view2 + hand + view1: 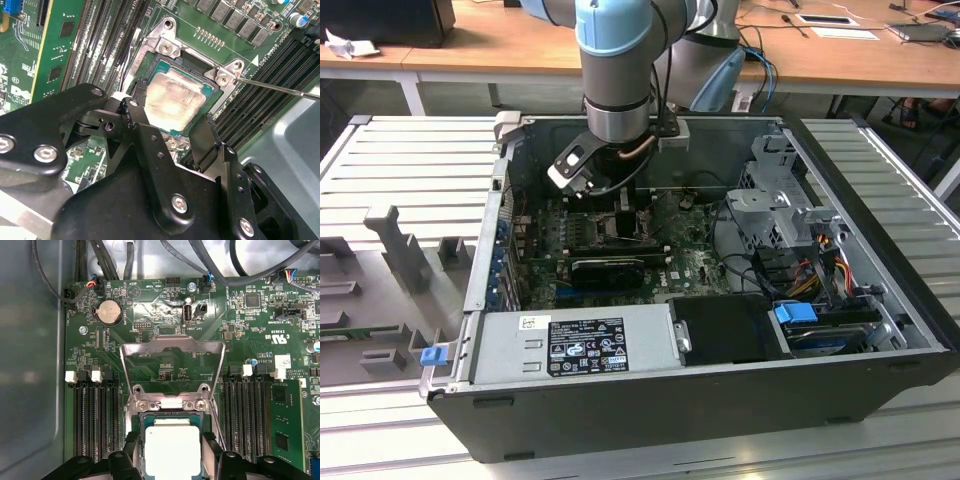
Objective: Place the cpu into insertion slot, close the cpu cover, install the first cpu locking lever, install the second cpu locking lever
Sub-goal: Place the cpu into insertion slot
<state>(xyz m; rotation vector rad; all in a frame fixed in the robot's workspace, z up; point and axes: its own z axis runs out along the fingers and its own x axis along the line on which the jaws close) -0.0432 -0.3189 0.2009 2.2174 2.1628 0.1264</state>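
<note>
The gripper [167,119] was wide open over the cpu [172,95], its black fingers [142,135] beside two opposite edges of the chip, one on each side. The cpu lay flat inside the insertion slot [159,46], pale metal face up, its green border showing within the silvery rim in both wrist views. The cpu cover [172,343] stood open at the edge of the slot farthest from the gripper, just beside two screws, with bare board showing through its window. In the second wrist view a thin metal lever [280,89] ran out from one corner of the slot. Long black memory slots [95,420] flanked the insertion slot on two opposite sides. Beyond the open cover from the slot sat a round coin battery [108,313] on the green board [240,335]. In the exterior view the arm [615,60] reached down into the open computer case [650,415] over the slot, and a grey power supply [570,345] lay well apart from the slot.
</note>
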